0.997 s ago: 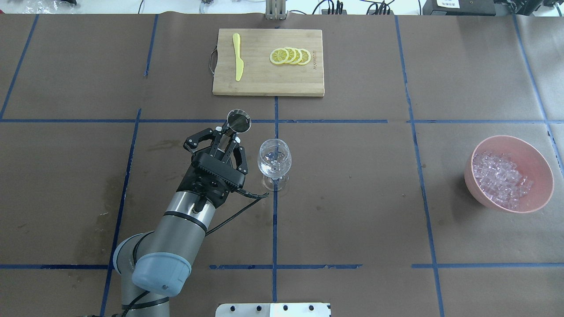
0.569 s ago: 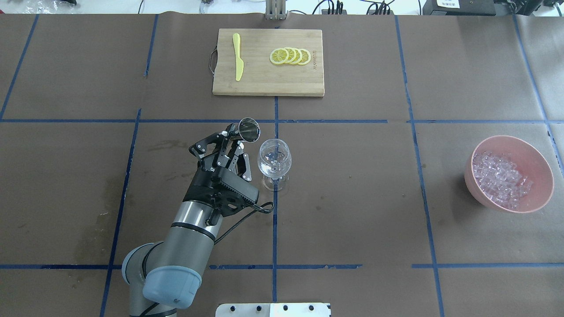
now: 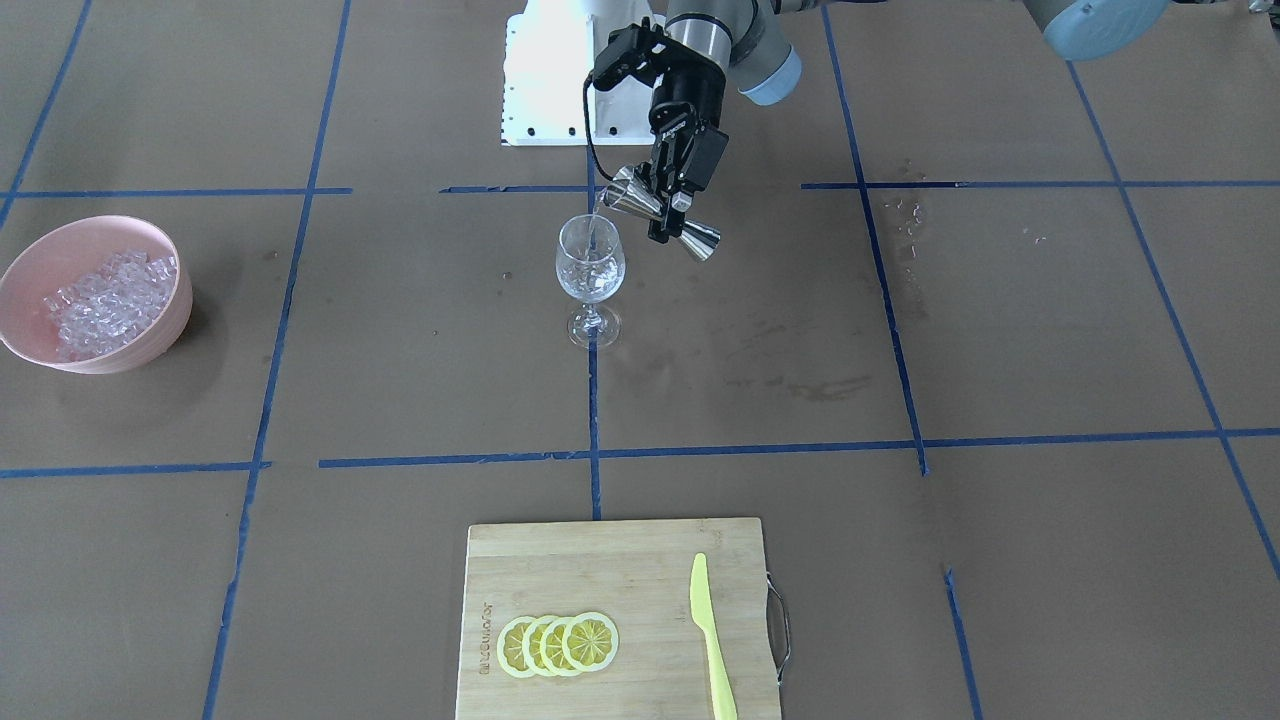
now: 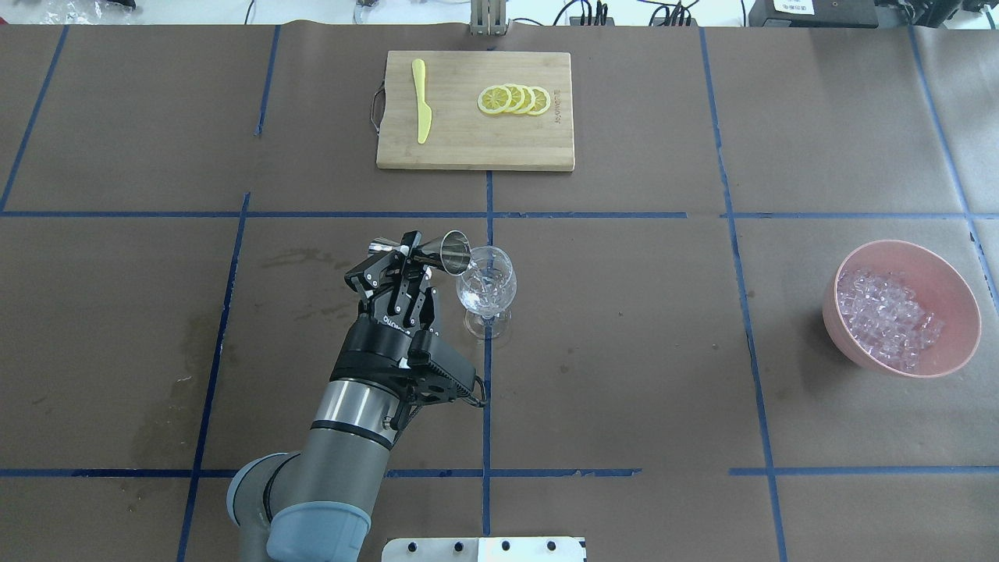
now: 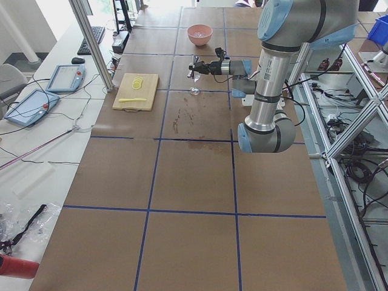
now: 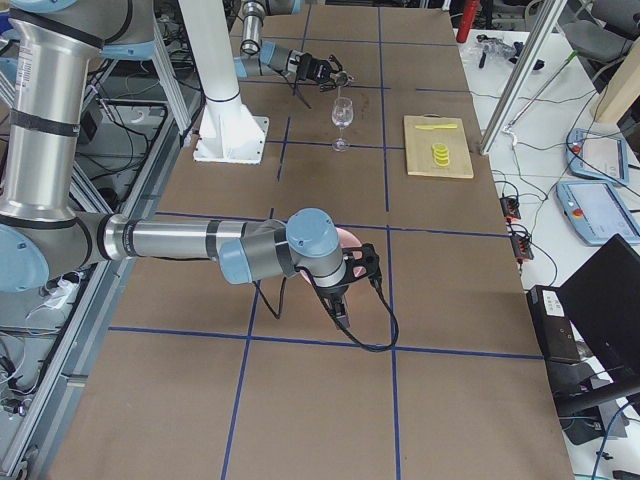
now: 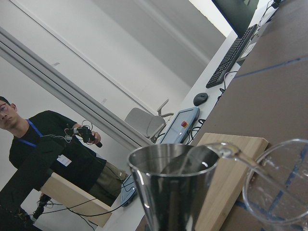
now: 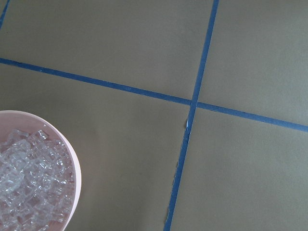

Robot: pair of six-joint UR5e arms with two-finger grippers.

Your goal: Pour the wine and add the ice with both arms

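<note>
My left gripper [image 4: 412, 251] is shut on a steel jigger [image 4: 445, 252] at its waist and holds it tipped on its side. The jigger's mouth is at the rim of the clear wine glass [image 4: 485, 287]. In the front view a thin clear stream runs from the jigger [image 3: 662, 214] into the glass [image 3: 590, 268], which holds some clear liquid. The left wrist view shows the jigger [image 7: 171, 187] close up beside the glass rim [image 7: 276, 185]. The ice [image 4: 886, 316] lies heaped in a pink bowl [image 4: 961, 290] at the right. My right gripper [image 6: 360, 268] hovers over that bowl; I cannot tell whether it is open or shut.
A bamboo cutting board [image 4: 474, 150] lies at the far middle, with several lemon slices [image 4: 515, 99] and a yellow plastic knife [image 4: 421, 109] on it. The white base block [image 4: 484, 549] sits at the near edge. The right wrist view shows the ice [image 8: 26, 190].
The left gripper has rolled and shifted right, tipping the jigger from mouth-up to sideways. Its mouth has come to the glass rim and liquid now runs out.
</note>
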